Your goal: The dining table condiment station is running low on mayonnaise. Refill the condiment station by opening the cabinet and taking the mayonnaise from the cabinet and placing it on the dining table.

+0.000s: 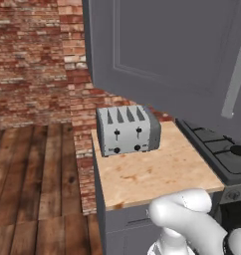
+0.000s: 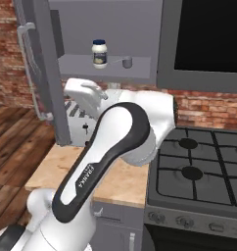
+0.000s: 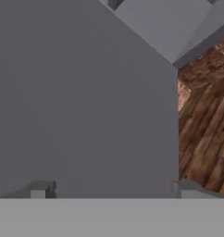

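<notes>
With my fingers [image 3: 111, 190] spread wide and empty against the open cabinet door [image 2: 47, 73], the mayonnaise [image 2: 99, 53] sits on the cabinet shelf beside a small metal cup [image 2: 125, 62], which a careless reach could knock off.

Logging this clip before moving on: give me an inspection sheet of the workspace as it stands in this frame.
Surface: light wood counter beside a gas stove.
Job's things: cabinet door swung open; mayonnaise upright on the cabinet shelf.
Clutter: silver toaster on the counter; small grey item beside the jar, unclear.
Grippers: gripper open, empty, facing the grey door.
Cables: nothing seen.
Surroundings: brick wall, wood floor.
</notes>
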Robot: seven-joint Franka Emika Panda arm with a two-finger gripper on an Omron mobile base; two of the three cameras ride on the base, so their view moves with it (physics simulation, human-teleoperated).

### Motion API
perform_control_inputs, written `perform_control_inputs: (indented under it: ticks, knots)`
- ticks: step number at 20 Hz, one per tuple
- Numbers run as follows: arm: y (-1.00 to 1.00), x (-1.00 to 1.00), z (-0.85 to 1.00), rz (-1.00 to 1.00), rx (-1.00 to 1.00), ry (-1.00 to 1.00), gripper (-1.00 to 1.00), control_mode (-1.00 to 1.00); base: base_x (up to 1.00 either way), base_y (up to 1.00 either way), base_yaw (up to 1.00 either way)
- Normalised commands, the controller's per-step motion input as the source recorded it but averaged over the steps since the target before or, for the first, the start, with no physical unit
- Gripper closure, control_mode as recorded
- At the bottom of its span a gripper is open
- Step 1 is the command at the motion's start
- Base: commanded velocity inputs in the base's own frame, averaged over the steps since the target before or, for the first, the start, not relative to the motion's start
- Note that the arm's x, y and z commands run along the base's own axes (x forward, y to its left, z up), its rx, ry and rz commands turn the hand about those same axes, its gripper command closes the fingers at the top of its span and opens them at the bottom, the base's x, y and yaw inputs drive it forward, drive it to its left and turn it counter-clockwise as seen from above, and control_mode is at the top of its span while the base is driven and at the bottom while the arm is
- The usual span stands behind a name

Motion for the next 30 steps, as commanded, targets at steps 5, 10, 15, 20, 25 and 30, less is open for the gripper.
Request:
perform_control_inputs:
  ticks: [5, 10, 15, 20, 25, 30]
  knots:
    - [1.0, -0.7, 0.01, 0.05, -0.1, -0.11, -1.0, -1.0, 0.0, 0.0, 0.0]
    - [1.0, -0.35, 0.08, 0.02, -0.1, -0.09, -1.0, -1.0, 0.0, 0.0, 0.0]
    - [1.0, -0.32, 0.22, 0.01, -0.12, -0.17, -1.0, -1.0, 0.0, 0.0, 0.0]
    - [0.97, -0.11, 0.3, 0.0, -0.13, -0.23, -1.0, -1.0, 0.0, 0.0, 0.0]
    - [0.44, -0.01, 0.17, 0.0, -0.15, -0.21, -1.0, -1.0, 0.0, 0.0, 0.0]
    - [-0.2, 0.02, -0.04, 0.0, -0.1, -0.01, -1.0, -1.0, 0.0, 0.0, 0.0]
